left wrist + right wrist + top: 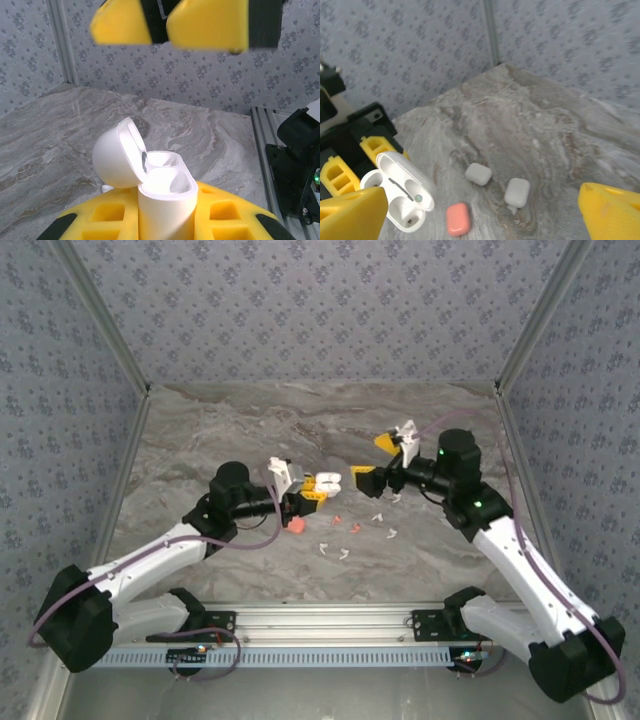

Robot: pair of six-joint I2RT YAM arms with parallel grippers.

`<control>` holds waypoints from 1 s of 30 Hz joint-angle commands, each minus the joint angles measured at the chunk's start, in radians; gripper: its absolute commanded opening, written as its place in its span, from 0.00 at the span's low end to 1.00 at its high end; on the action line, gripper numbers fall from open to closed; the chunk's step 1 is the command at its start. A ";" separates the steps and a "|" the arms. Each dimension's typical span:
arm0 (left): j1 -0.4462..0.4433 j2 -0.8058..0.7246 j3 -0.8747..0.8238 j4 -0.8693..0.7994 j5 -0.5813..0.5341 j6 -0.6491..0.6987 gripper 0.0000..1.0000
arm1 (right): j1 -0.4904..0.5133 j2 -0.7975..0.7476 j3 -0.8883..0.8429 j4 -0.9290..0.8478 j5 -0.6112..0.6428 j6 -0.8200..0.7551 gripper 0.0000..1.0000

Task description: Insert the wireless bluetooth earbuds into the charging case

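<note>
Nearest, on the near side of the charging case point(329, 480), the earbuds point(355, 528) lie loose on the marble table point(200, 440). There is a handful of tiny stemmed pieces, mostly white with a couple salmon-pink, scattered a little apart from one another and from the case, none of them held. A closed salmon case point(296, 525) lies on the table just to the near-left of the charging case.

The charging case itself is off the table, clamped in the left gripper point(312, 490). In the left wrist view its yellow fingers point(230, 220) press in on both sides of the white body, closed as far as the case lets them. The case stands upright with its lid point(117, 160) swung open and tipped back to the left, and two hollow wells show at the top.

Just to the right of the charging case hangs the right gripper point(373, 459), pointing toward it. Its jaws are spread wide with nothing between them, and its yellow fingers point(350, 215) sit at the two lower corners of the right wrist view.

In that view two closed white cases point(478, 173) lie on the table beyond the charging case, near each other.
</note>
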 commanded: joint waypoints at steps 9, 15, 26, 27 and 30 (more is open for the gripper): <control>-0.016 -0.084 -0.086 0.080 -0.024 -0.020 0.00 | -0.228 0.064 -0.065 -0.452 0.189 0.258 0.85; -0.025 -0.114 -0.083 0.046 -0.029 -0.010 0.00 | -0.267 0.235 -0.064 -0.447 0.226 0.277 0.72; -0.027 -0.151 -0.089 0.004 -0.045 -0.010 0.00 | -0.273 0.588 0.050 -0.387 0.278 0.310 0.52; -0.027 -0.156 -0.092 0.003 -0.047 -0.011 0.00 | -0.272 0.608 0.058 -0.380 0.273 0.312 0.51; -0.028 -0.167 -0.094 -0.008 -0.052 -0.012 0.00 | -0.266 0.658 0.082 -0.374 0.276 0.316 0.47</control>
